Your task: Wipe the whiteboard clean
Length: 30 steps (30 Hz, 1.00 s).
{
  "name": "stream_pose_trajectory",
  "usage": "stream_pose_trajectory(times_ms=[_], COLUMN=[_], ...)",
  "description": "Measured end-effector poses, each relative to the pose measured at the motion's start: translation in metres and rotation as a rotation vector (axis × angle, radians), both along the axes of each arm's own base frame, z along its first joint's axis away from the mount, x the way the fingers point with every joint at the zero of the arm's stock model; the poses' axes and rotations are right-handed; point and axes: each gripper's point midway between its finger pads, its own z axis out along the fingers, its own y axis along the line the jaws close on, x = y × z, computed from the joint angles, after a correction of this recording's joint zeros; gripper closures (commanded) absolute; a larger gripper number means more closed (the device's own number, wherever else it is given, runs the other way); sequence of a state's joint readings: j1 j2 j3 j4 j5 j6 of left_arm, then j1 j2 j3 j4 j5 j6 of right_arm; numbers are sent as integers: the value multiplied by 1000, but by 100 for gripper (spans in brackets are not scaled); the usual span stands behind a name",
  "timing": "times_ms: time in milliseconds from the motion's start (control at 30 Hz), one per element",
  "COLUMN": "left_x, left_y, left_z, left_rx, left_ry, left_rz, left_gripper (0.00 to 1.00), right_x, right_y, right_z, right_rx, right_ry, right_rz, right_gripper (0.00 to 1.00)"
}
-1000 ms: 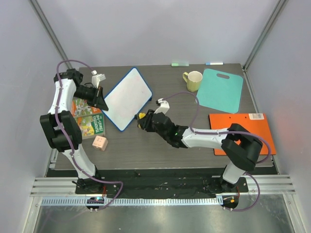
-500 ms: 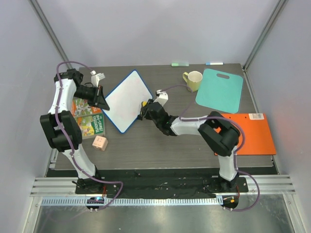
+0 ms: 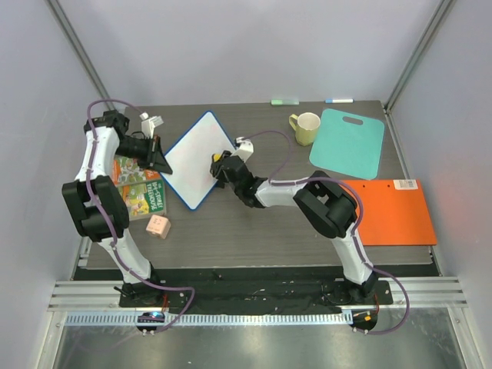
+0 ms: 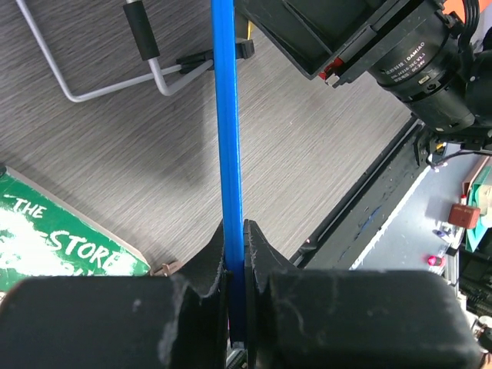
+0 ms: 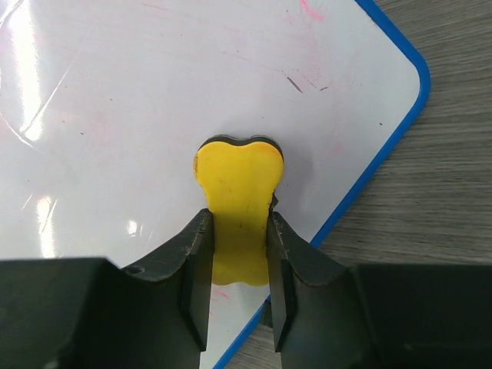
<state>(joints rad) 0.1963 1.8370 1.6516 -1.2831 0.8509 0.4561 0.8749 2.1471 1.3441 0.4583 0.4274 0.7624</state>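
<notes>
The whiteboard (image 3: 198, 157) is white with a thin blue rim and is tilted up at the table's left middle. My left gripper (image 3: 161, 164) is shut on its left rim, seen edge-on as a blue strip (image 4: 227, 131) in the left wrist view. My right gripper (image 3: 221, 165) is shut on a yellow eraser (image 5: 237, 209) that presses on the board's face (image 5: 115, 115) near its right corner. Faint pink smudges (image 5: 311, 11) remain on the board. The eraser shows as a yellow spot (image 3: 218, 157) in the top view.
A green booklet (image 3: 138, 188) lies under the left arm, with a small pink block (image 3: 158, 226) in front of it. A yellow-green mug (image 3: 306, 127), a teal cutting board (image 3: 347, 143) and an orange folder (image 3: 392, 211) are at the right. The board's wire stand (image 4: 115, 84) shows behind it.
My right gripper with the eraser moved down onto the board's right part. The board turned slightly in the left gripper.
</notes>
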Motion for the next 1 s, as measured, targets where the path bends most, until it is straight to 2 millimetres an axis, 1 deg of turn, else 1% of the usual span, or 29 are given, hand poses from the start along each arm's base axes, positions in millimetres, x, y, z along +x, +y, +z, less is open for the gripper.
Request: stream_pose_trajectory(times_ms=[233,667,1000], left_x=[0,1,11], left_y=[3,6,9], left_z=[0,0,5], left_rx=[3,2,-3], left_ry=[10,8,-29], left_rz=[14,26,43], left_gripper=[100,100,100], right_x=[-5,-34,-52], right_y=[7,24,39], right_z=[-2,-5,-2], right_rx=[13,86,135], right_ry=[-4,-16,-15], right_rz=[2,6,15], right_gripper=[99,99,99])
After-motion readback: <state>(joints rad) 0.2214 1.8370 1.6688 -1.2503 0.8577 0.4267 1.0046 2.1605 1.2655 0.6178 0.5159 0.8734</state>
